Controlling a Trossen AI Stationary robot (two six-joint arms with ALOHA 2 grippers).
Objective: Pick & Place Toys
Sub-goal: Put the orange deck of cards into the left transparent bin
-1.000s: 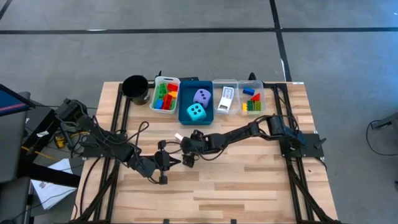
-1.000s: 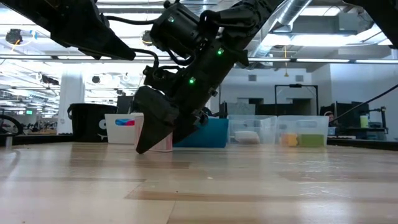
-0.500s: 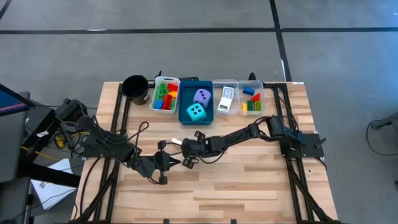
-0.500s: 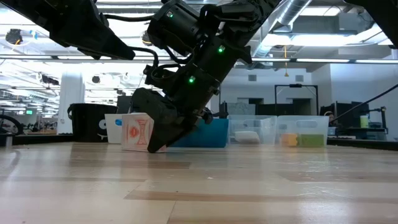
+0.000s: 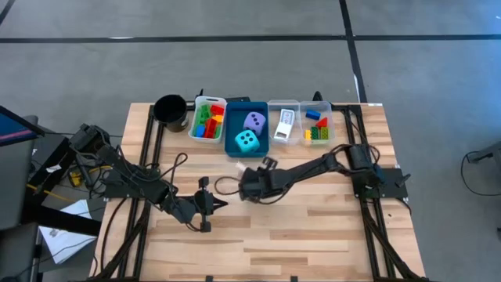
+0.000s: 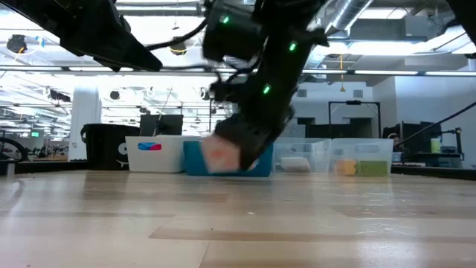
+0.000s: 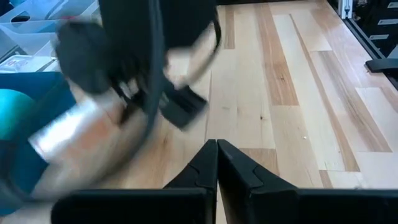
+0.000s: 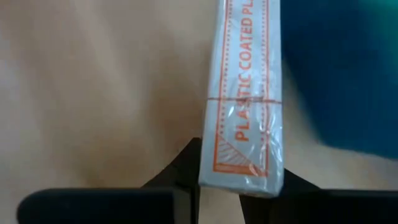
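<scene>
Gripping the card pack (image 8: 245, 99) by its broad faces, the right gripper (image 8: 239, 180) had its fingers pinched on the pack's end, with most of the pack jutting forward past them. In the high view the pack (image 5: 268, 163) hung over the bench (image 5: 313, 227) just in front of the blue tray (image 5: 232, 146), which held the cyan die (image 5: 246, 140) and the lavender die (image 5: 254, 120). The low view showed it as a pale blur (image 6: 223, 156) clear of the wood.

Judging by the layout, the carry was in hand, probably toward the clear tray (image 5: 274, 105) that already held the other pack (image 5: 286, 121). Doing it well meant keeping the pinch firm, since an end grip lets a long pack swing or slip; lifting enough to clear the tray walls; and releasing low and level.

The left gripper (image 7: 216, 163) waited over the bench's near-left part, fingers pressed together on nothing.
</scene>
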